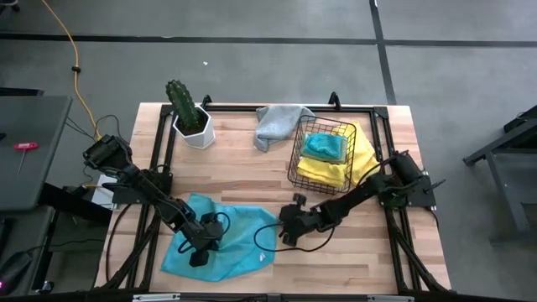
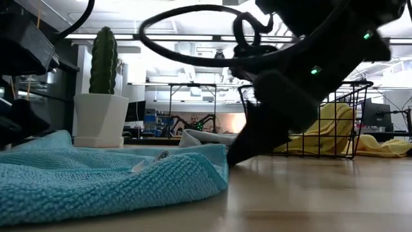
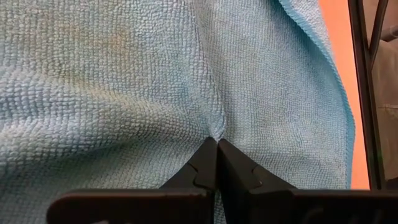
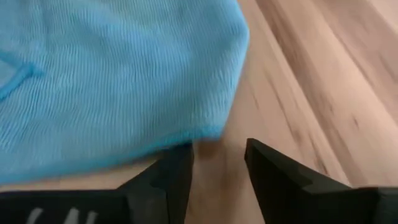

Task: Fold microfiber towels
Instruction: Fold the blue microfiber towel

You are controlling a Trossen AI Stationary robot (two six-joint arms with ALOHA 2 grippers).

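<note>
A teal microfiber towel (image 1: pixel 237 228) lies rumpled on the table's near left part. My left gripper (image 1: pixel 199 254) is down on its left half, shut on the cloth (image 3: pixel 124 81). My right gripper (image 1: pixel 284 237) stands open, low over the bare wood just off the towel's right edge (image 4: pixel 199 134). I cannot tell whether it touches the cloth. A black wire basket (image 1: pixel 295 159) at the far right holds a second teal towel (image 1: pixel 323 147) on yellow towels (image 1: pixel 323 174). A grey towel (image 1: pixel 277 124) lies beside it. My left gripper pinches a small raised ridge of the teal towel (image 3: pixel 216 127) between its two shut fingers, well inside the cloth and away from its edges. The fingers slant down from the table's left. A crease runs away from the fingertips. The towel lies slack on the table.
A cactus in a white pot (image 1: pixel 191 122) stands at the far left. The black frame rails (image 1: pixel 159 143) run along the table's sides. Bare wood (image 1: pixel 352 252) lies open at the near right, past my right gripper.
</note>
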